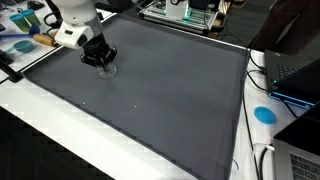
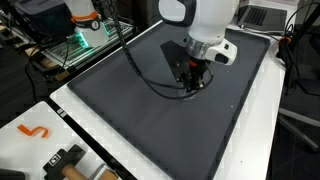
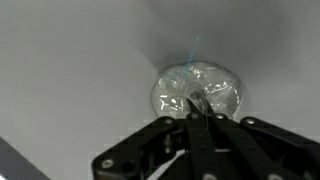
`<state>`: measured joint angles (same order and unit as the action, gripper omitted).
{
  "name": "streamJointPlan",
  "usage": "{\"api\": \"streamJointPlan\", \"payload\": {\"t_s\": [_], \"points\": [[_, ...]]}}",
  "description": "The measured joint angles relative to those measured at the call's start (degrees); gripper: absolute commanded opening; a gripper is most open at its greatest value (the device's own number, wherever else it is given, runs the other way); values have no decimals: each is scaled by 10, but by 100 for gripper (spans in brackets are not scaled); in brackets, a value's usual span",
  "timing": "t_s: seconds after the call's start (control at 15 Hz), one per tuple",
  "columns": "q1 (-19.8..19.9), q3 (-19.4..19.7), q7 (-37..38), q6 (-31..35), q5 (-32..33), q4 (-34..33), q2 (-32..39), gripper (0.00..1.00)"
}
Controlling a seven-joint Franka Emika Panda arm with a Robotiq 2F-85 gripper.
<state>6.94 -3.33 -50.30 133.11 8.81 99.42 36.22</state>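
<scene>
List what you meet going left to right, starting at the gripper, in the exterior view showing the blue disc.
gripper, jaws shut on the clear plastic wad → bare gray mat → blue disc → dark laptop

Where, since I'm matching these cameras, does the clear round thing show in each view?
In an exterior view: upper left, the clear round thing sits under the gripper.
In an exterior view: near the middle, mostly hidden beneath the gripper; only its edge can be made out.
Wrist view: right of centre, with the gripper shut on its middle.
Shared landmark: the dark grey mat it lies on, seen in all three views.
</scene>
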Motion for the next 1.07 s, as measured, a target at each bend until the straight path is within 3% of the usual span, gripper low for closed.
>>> {"api": "streamJointPlan", "payload": {"t_s": [0.07, 0.13, 0.27, 0.73, 0.8, 1.07], "points": [[0, 0, -2, 0, 0, 0, 0, 29], [0, 0, -3, 0, 0, 0, 0, 29], [0, 0, -3, 0, 0, 0, 0, 41], [0, 0, -3, 0, 0, 0, 1, 95], [0, 0, -3, 0, 0, 0, 1, 100], [-1, 0, -3, -1, 0, 0, 1, 100]]}}
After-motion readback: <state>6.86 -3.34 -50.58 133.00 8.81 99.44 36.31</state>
